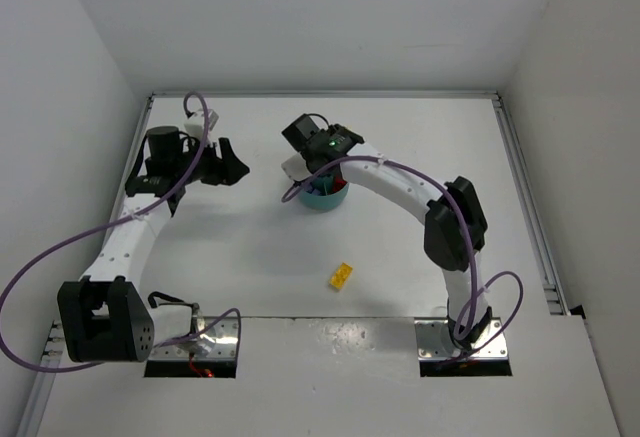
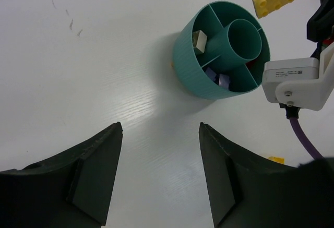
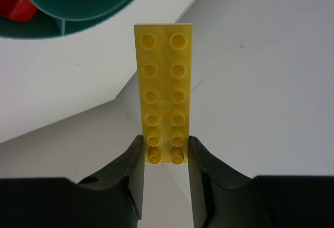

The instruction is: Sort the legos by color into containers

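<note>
Legos (image 2: 210, 73) already lie sorted in the dish (image 2: 188, 61): an off-white one (image 2: 199, 40) in one section, purple ones (image 2: 224, 80) in the next, a red one (image 3: 15, 6) in another. The right gripper (image 3: 164, 152) pinches a long yellow plate (image 3: 163, 82) by one end, its free length jutting out beside the rim, probably for dropping into an unused section. Another yellow brick (image 1: 341, 276) lies on the desk (image 1: 250, 247). The left gripper (image 2: 160, 129) hangs wide, holding nothing, apart from the dish.

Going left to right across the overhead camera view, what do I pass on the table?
In order: left gripper, teal dish, right arm's black elbow. The loose yellow brick overlaps the dish's span, so I skipped it.
</note>
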### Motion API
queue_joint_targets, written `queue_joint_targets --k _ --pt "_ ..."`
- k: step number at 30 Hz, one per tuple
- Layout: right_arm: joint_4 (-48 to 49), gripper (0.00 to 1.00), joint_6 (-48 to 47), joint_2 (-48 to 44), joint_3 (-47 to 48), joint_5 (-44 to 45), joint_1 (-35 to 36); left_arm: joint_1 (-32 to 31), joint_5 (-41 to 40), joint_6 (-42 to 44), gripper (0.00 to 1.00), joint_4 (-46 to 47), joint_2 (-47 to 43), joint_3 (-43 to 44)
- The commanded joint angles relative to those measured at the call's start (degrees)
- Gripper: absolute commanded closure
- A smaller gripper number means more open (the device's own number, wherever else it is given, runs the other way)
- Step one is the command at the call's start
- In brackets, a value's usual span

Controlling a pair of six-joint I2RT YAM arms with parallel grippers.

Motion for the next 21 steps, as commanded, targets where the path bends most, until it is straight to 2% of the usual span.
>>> queue_joint_targets --k 1,21 --pt "0.19 0.85 -1.48 0.38 3.69 3.55 0.78 0.90 1.24 -0.48 0.34 2.99 -2.06 -0.74" --pt "-3.86 0.81 -1.48 1.44 0.53 1.96 3.06 1.43 1.76 -0.48 0.34 2.99 -3.12 -1.80"
